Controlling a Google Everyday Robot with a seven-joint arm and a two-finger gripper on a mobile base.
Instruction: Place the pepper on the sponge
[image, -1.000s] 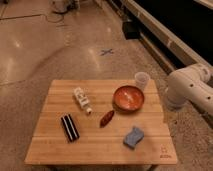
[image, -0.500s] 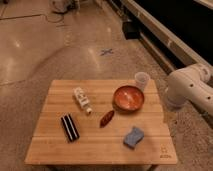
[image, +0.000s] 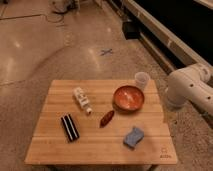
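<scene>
The pepper, small, dark red-brown and tapered, lies near the middle of the wooden table. The light blue sponge rests on the table to the pepper's lower right, apart from it. A white robot arm reaches in from the right edge, beside the table's right side. Only the arm's rounded segments show; the gripper itself is out of view.
An orange-red bowl sits right of centre, just above the pepper. A clear plastic cup stands at the back right corner. A white bottle lies left of centre, and a black striped block lies below it. Speckled floor surrounds the table.
</scene>
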